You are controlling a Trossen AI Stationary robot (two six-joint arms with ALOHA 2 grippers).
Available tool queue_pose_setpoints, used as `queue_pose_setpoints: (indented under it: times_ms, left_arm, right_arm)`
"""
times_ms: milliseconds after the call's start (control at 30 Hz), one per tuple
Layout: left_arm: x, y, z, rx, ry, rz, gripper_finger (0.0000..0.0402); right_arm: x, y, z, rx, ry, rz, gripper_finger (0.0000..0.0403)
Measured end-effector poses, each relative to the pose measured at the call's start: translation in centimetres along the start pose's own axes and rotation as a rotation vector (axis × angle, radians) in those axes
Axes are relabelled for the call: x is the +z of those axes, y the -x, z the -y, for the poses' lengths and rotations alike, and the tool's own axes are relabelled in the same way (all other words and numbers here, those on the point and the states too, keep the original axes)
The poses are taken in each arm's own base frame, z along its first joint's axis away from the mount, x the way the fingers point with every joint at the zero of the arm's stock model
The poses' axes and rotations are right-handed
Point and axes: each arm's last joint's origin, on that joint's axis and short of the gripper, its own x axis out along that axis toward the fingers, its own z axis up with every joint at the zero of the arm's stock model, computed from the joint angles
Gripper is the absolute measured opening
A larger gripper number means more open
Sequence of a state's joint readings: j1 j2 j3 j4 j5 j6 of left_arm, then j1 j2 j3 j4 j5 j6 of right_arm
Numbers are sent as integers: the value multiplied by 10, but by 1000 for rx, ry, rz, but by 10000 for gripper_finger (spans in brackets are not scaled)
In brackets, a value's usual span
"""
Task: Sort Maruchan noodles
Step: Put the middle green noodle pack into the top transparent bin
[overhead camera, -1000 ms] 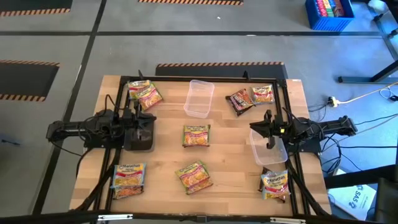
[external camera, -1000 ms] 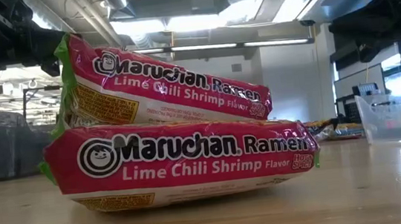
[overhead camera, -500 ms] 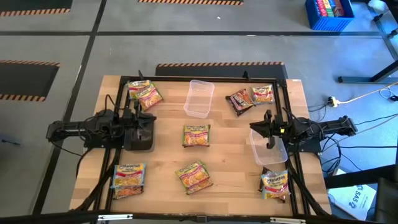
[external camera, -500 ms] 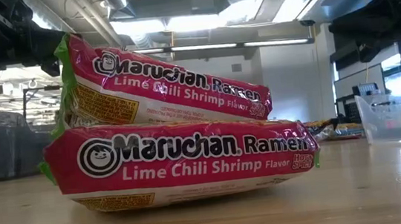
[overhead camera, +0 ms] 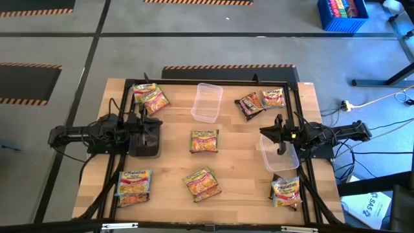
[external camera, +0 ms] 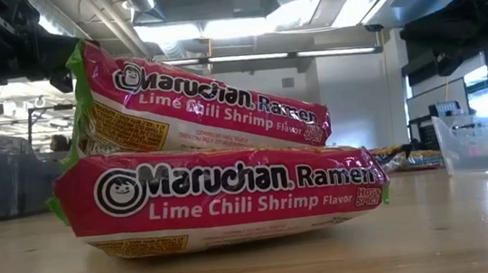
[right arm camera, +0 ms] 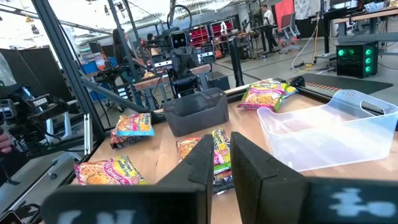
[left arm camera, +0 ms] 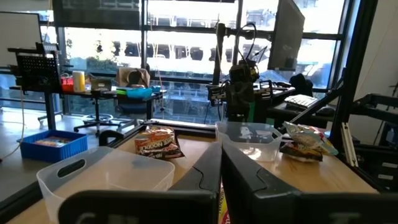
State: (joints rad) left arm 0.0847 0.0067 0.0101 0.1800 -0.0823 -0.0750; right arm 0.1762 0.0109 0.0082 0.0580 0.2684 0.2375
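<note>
Several Maruchan noodle packets lie flat on the wooden table: a pair at far left (overhead camera: pixel 150 97), one in the middle (overhead camera: pixel 204 140), a stack at near left (overhead camera: pixel 134 186), a stack near the middle front (overhead camera: pixel 202 183), a dark brown one (overhead camera: pixel 249 105) beside a yellow one (overhead camera: pixel 273 98) at far right, and a stack at near right (overhead camera: pixel 286 191). In the low view, one Lime Chili Shrimp packet (external camera: pixel 194 96) leans on another (external camera: pixel 218 194). My left gripper (overhead camera: pixel 156 127) is shut and empty at mid-left. My right gripper (overhead camera: pixel 264 131) is shut and empty at mid-right.
A dark tub (overhead camera: pixel 145 141) stands under my left gripper. A clear tub (overhead camera: pixel 279 155) stands under my right gripper, and another clear tub (overhead camera: pixel 207 101) stands at the far middle. A black frame (overhead camera: pixel 297 110) runs around the table. Bare wood shows between the packets.
</note>
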Motion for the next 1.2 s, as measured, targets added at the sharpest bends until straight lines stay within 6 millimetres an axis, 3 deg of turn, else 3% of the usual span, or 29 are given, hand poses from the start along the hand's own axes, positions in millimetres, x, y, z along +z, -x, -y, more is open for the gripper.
queue_pose_setpoints:
  times_ms: [400, 600, 933, 1200]
  left_arm:
    - [17, 2, 1, -7, 70, 178, 5]
    - [17, -3, 1, 14, 73, 178, 2]
    - [29, -34, 4, 21, 133, 24, 1]
    - [31, -64, 8, -5, 125, -109, 1]
  right_arm:
    - [16, 0, -3, 17, -73, 167, 37]
    - [21, -12, -3, -36, -85, 162, 37]
    - [52, -78, -15, -157, -23, -63, 37]
    - [48, -136, -25, -193, 12, -207, 43]
